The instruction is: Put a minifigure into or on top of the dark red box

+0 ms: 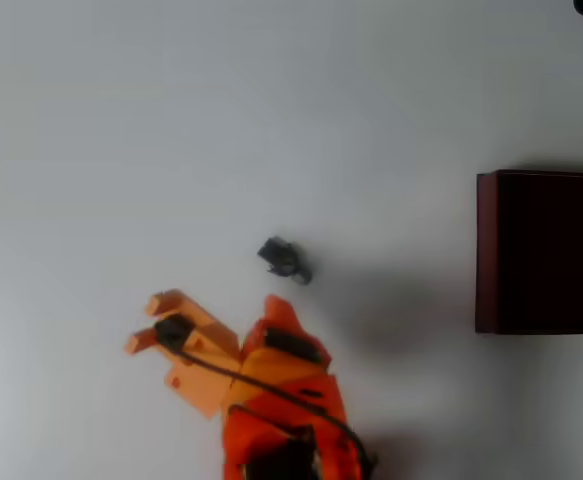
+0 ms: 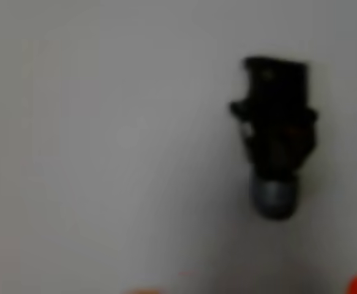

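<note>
In the overhead view the minifigure [image 1: 285, 259] lies on its side on the pale table [image 1: 171, 130], near the middle of the picture. It is small and dark, with a lighter grey end pointing down and to the right. The dark red box [image 1: 486, 250] sits at the right edge, well apart from the minifigure; its thin maroon wall frames a near-black inside, and part of it runs out of the picture.

The orange arm comes up from the bottom edge. Its claw [image 1: 211, 312] is below and to the left of the minifigure, near it but not touching. The two fingers [image 1: 181, 305] are only partly open, and nothing is between them.

In the wrist view the minifigure [image 2: 276, 138] is right of centre on the bare table [image 2: 105, 153], dark body above and grey rounded end below. The picture is blurry, so its finer parts are hard to make out. Small bits of orange at the bottom edge are probably the claw's tips.
</note>
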